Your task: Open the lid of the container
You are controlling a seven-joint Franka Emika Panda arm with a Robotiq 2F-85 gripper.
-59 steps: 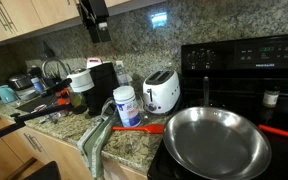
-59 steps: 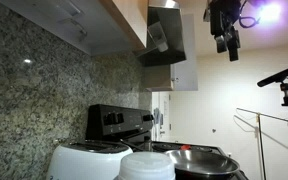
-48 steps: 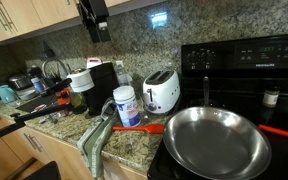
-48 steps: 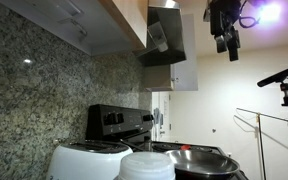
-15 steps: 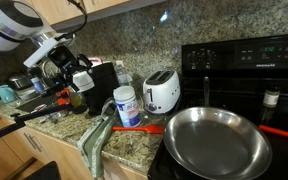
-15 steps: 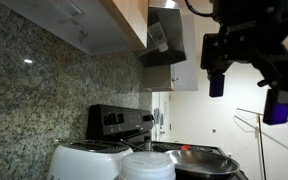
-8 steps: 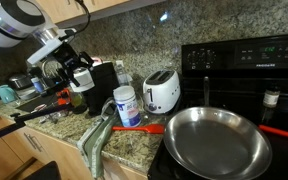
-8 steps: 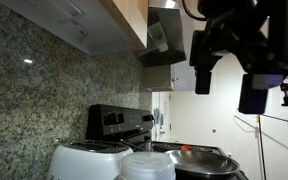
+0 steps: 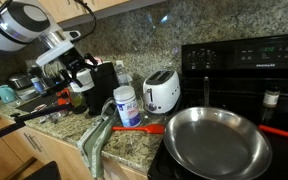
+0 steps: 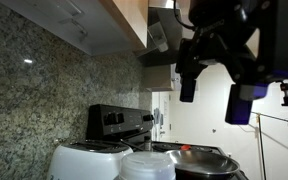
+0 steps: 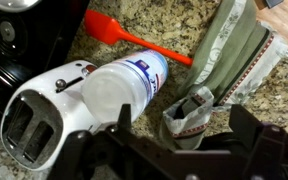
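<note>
Container of white plastic, likely light and slick, beside a toaster; its lid rim looks best to grasp. Gripper spread wide.

Speckled granite backsplash, wooden cabinets

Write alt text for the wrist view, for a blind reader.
A white plastic container with a blue label sits on a speckled granite counter beside a white two-slot toaster. A red spatula and a green striped towel lie near it; the gripper's dark jaws stand open at the bottom.
</note>
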